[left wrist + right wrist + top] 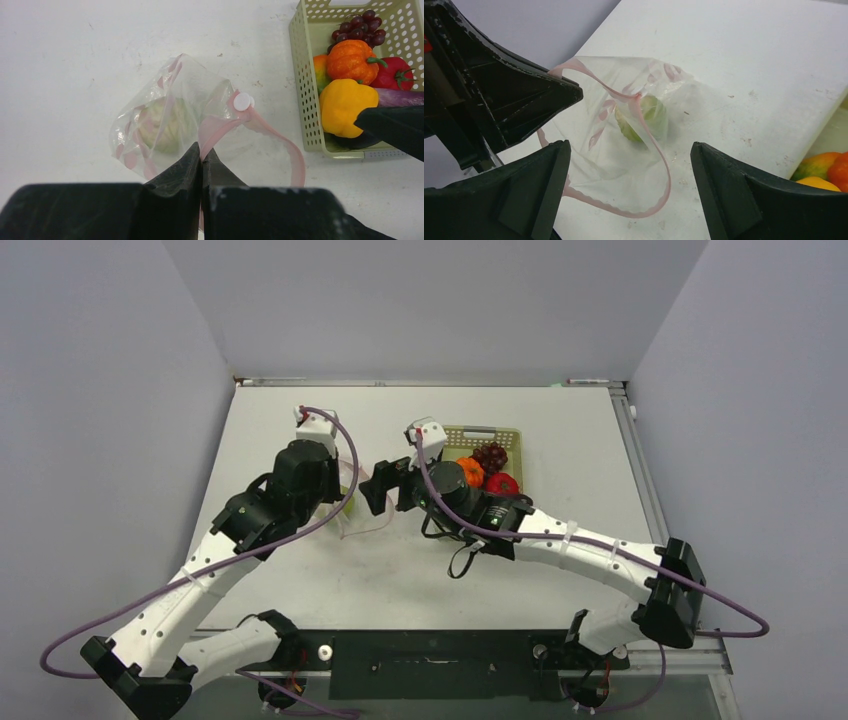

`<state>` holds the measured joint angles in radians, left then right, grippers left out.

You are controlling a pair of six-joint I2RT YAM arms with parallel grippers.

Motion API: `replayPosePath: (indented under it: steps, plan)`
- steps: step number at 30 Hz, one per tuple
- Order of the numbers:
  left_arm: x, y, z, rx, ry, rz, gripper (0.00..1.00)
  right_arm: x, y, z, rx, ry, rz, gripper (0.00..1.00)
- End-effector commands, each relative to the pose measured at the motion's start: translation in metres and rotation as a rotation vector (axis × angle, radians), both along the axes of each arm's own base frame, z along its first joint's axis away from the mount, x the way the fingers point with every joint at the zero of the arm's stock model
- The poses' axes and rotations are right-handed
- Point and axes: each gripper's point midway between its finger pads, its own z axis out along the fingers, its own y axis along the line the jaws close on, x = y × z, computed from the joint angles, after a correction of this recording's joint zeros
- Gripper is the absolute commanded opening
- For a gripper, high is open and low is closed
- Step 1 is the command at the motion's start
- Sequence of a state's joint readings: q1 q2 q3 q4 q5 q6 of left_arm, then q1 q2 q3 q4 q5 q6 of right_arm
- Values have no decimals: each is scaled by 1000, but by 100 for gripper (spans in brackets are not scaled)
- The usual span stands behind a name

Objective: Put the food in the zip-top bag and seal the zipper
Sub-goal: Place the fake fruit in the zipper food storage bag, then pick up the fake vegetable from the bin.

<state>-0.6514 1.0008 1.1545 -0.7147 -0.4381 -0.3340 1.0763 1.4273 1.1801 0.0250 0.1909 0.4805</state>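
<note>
Starting at the arm bases, a white table (400,580), scuffed and speckled in the wrist views, runs back to plain grey walls (420,310) on three sides. The bag (165,115) is held up over it near the middle, its mouth gaping. The left gripper (202,155) meets the bag at its near-left side, jaws pressed together and pinching the zipper (280,140). The right gripper (629,150) hangs just right of the bag's mouth, jaws spread wide, holding nothing. A basket (305,100) stands right of the bag and farther back.

From overhead both arms show whole, yet the bag is only a faint pink line beneath them. The left wrist view alone shows a round white tab (243,102) on the zipper. The right wrist view looks into the bag's open mouth at a green piece (644,117) lying inside.

Counted: two arms, one bag, one basket, one green piece in the bag. Seven pieces show in the basket: grapes (360,27), an orange pumpkin (350,60), a red piece (397,75), a yellow pepper (342,107), an eggplant (400,97), a yellow-orange piece (320,70) and a near-black piece. Overhead, only three of them can be made out.
</note>
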Motion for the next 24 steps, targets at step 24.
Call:
replayPosePath:
  steps: [24]
  plan:
    - [8, 5, -1, 26, -67, 1, 0, 76, -204, -59, -374, 122, -540, 95]
